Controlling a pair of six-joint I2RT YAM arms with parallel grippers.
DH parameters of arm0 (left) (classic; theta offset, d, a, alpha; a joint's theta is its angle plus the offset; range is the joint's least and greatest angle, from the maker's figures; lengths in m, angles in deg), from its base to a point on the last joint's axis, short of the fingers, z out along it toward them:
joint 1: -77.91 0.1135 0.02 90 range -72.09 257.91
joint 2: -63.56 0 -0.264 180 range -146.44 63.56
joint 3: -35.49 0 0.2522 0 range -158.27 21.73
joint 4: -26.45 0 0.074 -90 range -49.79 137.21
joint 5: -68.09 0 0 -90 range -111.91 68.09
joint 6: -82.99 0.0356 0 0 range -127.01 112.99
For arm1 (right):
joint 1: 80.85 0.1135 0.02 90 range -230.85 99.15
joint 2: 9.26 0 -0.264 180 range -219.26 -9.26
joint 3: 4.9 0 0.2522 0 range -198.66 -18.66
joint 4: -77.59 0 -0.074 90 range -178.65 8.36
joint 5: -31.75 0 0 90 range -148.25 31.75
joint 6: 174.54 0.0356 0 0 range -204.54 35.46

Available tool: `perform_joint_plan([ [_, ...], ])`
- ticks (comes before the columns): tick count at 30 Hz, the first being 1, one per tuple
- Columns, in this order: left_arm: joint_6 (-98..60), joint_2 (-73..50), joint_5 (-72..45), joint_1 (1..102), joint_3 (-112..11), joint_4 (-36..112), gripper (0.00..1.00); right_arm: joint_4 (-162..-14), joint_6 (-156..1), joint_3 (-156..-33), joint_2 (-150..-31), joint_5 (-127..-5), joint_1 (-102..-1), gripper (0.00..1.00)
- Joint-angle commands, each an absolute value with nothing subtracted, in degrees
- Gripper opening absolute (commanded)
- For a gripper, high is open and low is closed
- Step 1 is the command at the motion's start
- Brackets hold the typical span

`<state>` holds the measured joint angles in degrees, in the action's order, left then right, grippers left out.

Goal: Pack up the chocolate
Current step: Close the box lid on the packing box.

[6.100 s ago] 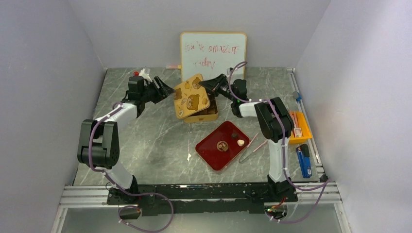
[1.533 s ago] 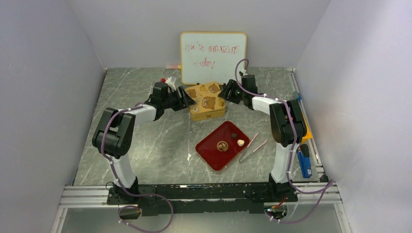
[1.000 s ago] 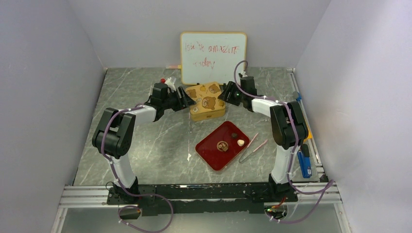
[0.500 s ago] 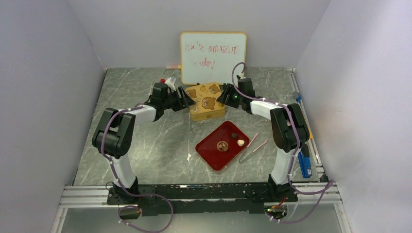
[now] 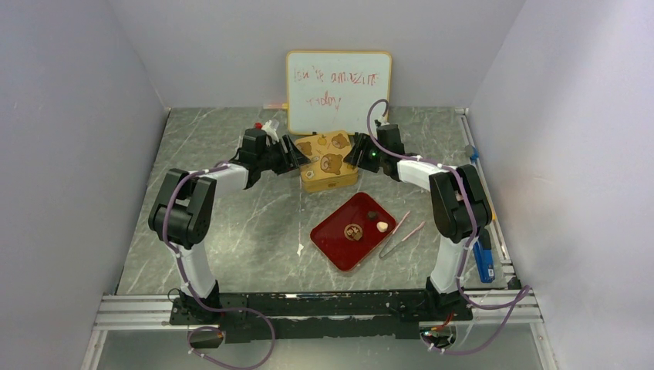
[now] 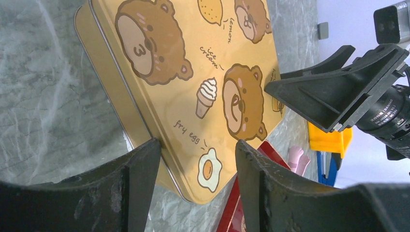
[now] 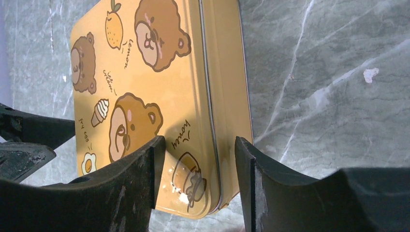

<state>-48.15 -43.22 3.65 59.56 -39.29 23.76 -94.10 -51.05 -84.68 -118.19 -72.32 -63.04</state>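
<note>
Once tilted, the bear-print lid (image 5: pixel 328 153) lay flat on the tin (image 5: pixel 330 182), nearer the whiteboard (image 5: pixel 338 91). Both the left gripper (image 6: pixel 196 145) and right gripper (image 7: pixel 199 140) straddled its edges, jaws spread. Three chocolate pieces (image 5: pixel 382 227) sat on the red tray (image 5: pixel 339 248).

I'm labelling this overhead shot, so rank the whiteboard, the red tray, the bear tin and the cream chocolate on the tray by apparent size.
1. whiteboard
2. red tray, only slightly ahead of the bear tin and nearer the camera, so unsure
3. bear tin
4. cream chocolate
</note>
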Motion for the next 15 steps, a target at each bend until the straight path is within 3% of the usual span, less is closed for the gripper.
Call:
perform_joint_plan([
  [1,-46.4,-46.4,3.3,58.7,-38.5,32.3,0.65,-85.1,-54.0,-82.7,-118.4,-70.4,-62.4,0.57],
  [15,-46.5,-45.7,3.5,58.1,-37.4,32.4,0.64,-84.5,-53.5,-80.8,-117.2,-69.4,-62.5,0.57],
])
